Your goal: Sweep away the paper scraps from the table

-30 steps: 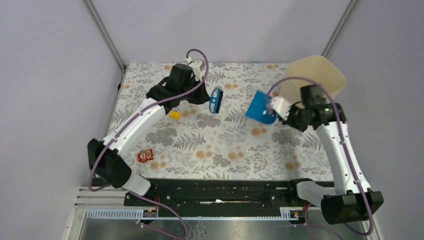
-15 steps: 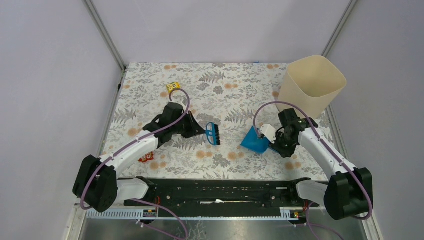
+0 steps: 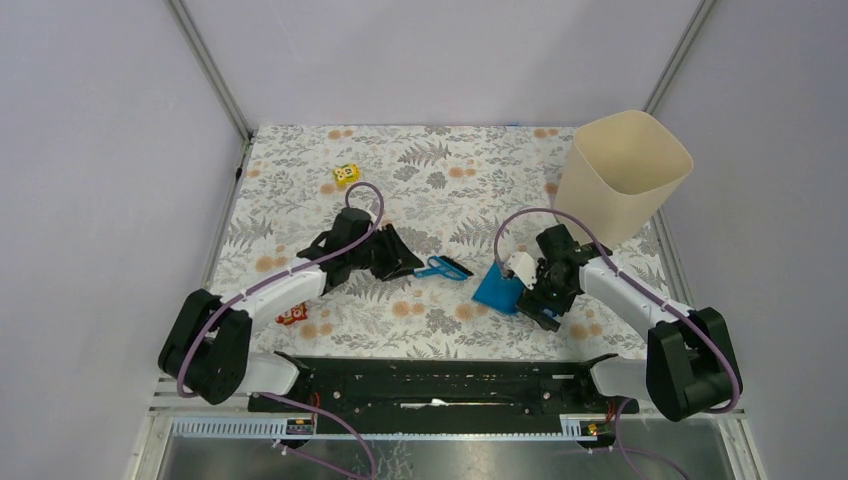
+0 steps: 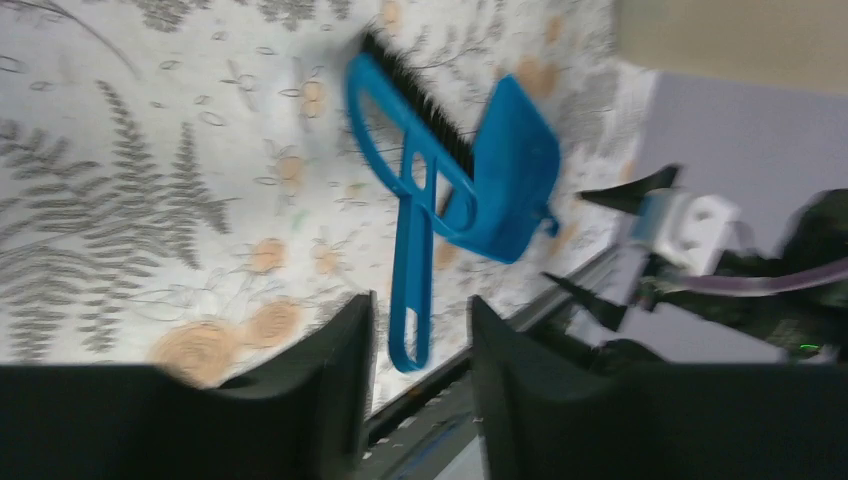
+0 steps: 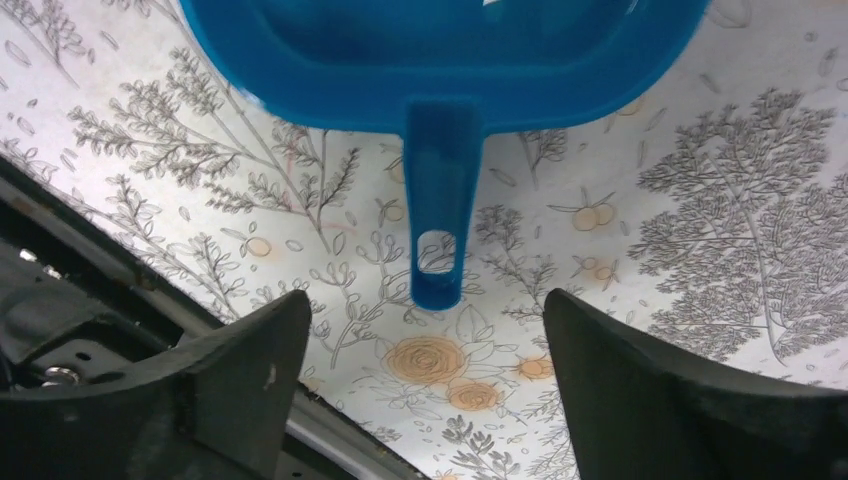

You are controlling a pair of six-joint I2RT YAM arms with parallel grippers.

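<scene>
No paper scraps show on the table (image 3: 300,215) in any view. A blue brush (image 3: 443,267) with black bristles is tilted, not yet flat on the cloth. My left gripper (image 3: 404,264) is open just to the left of it. In the left wrist view the brush handle (image 4: 412,290) ends between the fingers of the left gripper (image 4: 420,305), with a gap on each side. The blue dustpan (image 3: 497,290) rests on the table beside the brush. My right gripper (image 3: 532,292) is wide open to the right of it. In the right wrist view the dustpan handle (image 5: 437,230) points into the spread jaws of the right gripper (image 5: 425,312), untouched.
A tall cream bin (image 3: 625,175) stands at the back right corner. A yellow cube (image 3: 346,175) sits at the back left and a red toy (image 3: 292,316) lies near the front left. The black rail (image 3: 430,385) runs along the near edge.
Both arms have come down and toward the near edge. The dustpan was set on the cloth, the brush is still coming down, and both grippers have opened and let them go.
</scene>
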